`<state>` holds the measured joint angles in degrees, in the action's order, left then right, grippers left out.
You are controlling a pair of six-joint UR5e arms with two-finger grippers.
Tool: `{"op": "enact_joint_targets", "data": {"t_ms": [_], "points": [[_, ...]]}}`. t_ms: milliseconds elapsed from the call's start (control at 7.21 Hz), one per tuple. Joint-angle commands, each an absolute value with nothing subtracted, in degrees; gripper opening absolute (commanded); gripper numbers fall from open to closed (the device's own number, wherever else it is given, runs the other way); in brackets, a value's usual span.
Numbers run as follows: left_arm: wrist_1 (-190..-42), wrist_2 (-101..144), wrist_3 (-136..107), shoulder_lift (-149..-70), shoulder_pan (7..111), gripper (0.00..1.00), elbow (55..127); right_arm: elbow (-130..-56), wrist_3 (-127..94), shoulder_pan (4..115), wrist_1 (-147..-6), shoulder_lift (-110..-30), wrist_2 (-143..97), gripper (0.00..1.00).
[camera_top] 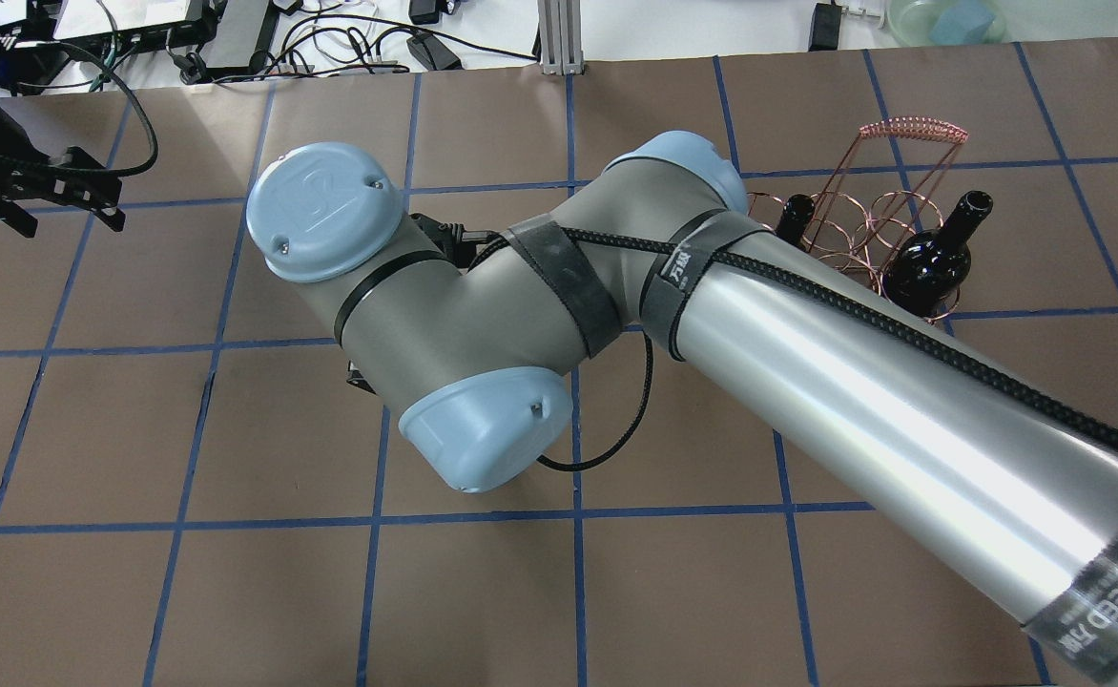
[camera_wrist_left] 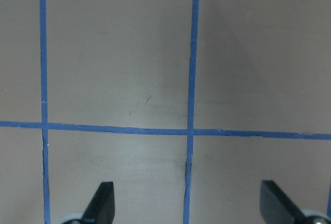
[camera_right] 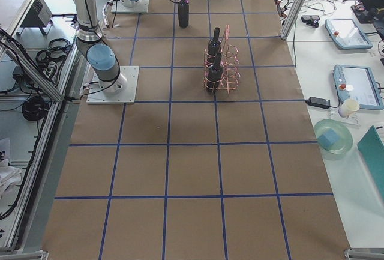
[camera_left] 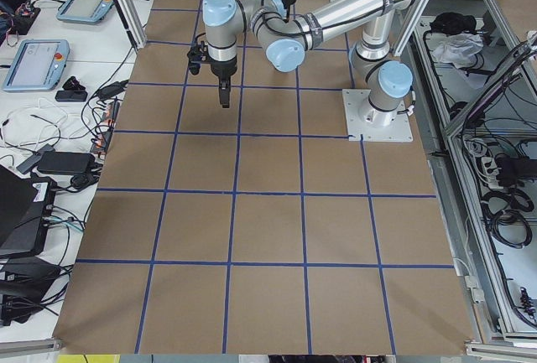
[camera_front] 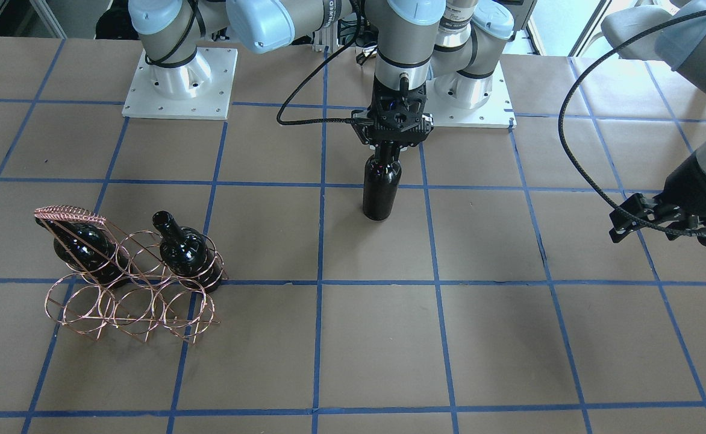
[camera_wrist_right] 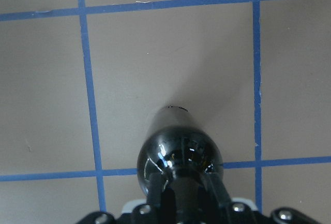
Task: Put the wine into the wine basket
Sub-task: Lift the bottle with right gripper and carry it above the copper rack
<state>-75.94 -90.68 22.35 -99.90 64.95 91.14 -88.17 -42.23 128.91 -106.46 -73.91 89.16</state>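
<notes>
From the front, the right gripper point(camera_front: 389, 155) clamps the neck of the wine point(camera_front: 381, 193). The wine stands upright mid-table, well apart from the basket point(camera_front: 130, 304) at that view's left. Two bottles point(camera_front: 181, 250) sit in its hoops. Overhead, the right arm point(camera_top: 807, 382) hides the wine. The left wrist view shows the left gripper point(camera_wrist_left: 186, 183) spread wide over the table point(camera_wrist_left: 119, 79).
</notes>
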Motion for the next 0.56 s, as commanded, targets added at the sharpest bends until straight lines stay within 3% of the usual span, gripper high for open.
{"op": "enact_joint_targets", "data": {"t_ms": [0,416], "points": [[-75.94,-90.62,22.06,-100.11,64.95,1.0,91.14,-87.72,-39.92,127.45,-105.83,-76.62,88.33,0.0],[-75.94,-90.27,21.71,-100.63,64.95,1.0,91.23,-87.63,-23.8,114.22,-90.75,-88.46,91.9,0.0]]}}
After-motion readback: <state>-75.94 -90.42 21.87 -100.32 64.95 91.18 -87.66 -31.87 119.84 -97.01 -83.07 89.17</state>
